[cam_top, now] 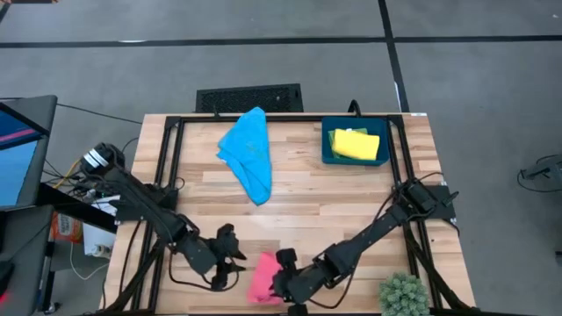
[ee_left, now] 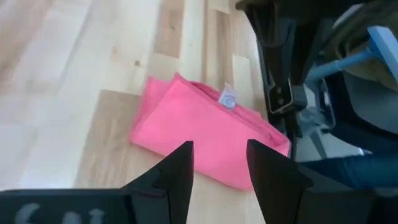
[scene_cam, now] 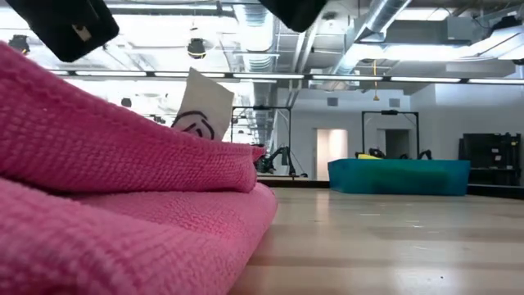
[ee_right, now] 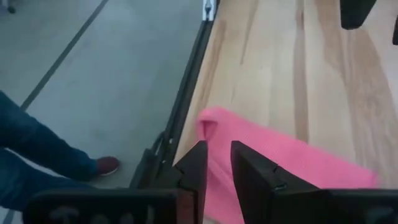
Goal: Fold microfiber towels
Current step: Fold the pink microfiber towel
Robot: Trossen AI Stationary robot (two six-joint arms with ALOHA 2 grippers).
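Note:
The pink towel (cam_top: 262, 277) lies folded small near the table's front edge, flat on the wood, a white tag (ee_left: 227, 98) at one edge. My left gripper (cam_top: 230, 254) hovers open just left of it, and the towel (ee_left: 205, 134) shows beyond its fingertips. My right gripper (cam_top: 285, 268) hangs over the towel's right edge (ee_right: 273, 149), fingers a narrow gap apart, with no cloth raised to them. The low view shows the pink folds (scene_cam: 123, 188) lying on the table with both grippers above them. A blue towel (cam_top: 248, 154) lies crumpled at the far middle. A yellow towel (cam_top: 356, 145) sits in the tray.
The dark blue tray (cam_top: 327, 149) stands at the far right. A small green plant (cam_top: 404, 297) sits at the near right corner. A person's leg and red shoe (ee_right: 106, 165) stand on the floor by the table's front edge. Bare wood lies between the pink and blue towels.

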